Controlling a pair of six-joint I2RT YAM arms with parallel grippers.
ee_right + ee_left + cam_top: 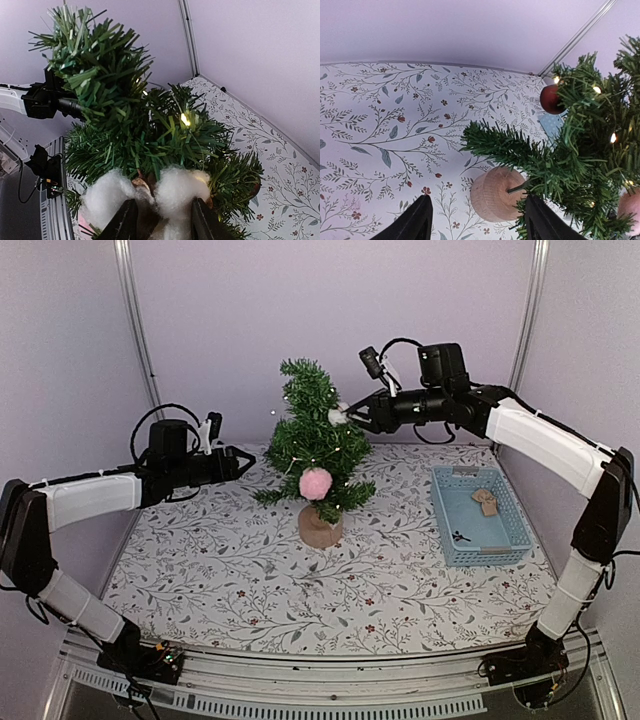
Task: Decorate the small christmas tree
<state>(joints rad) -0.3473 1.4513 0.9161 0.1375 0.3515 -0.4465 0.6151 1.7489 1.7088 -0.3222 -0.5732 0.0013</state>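
Presently, small christmas tree (313, 445): stood upright on its round wooden base (320, 527) near the middle of the tabletop (200, 570), between the 2 arms, so that either side can be reached.
Right end effector (347, 415): clenched on a white fluffy ornament (177, 187) with a brown core, which is pressed against the upper right branches. It is judged to be held there so that the piece can be lodged among the needles.
Left end effector (477, 222): released and empty, fingers spread, held level with the lower left branches and apart from them. It is judged to be standing by, possibly to steady the tree.
Ornaments already fitted: 1 pink pompom (315, 483) hung low at the front, 1 red bauble (551, 98) on an upper branch, and small lit lamps among the needles.
Blue tray (465, 512): set at the right of the tabletop, well apart from the tree and on the right arm's side. 1 brown item (487, 500) and 1 small dark item (460, 536) are seen in it, too small to be identified; they are judged to be remaining stock.
Progress: judged part done, with placement of the white piece in hand.
Risk: the tree is not braced, so it could be tipped by a push near its top.
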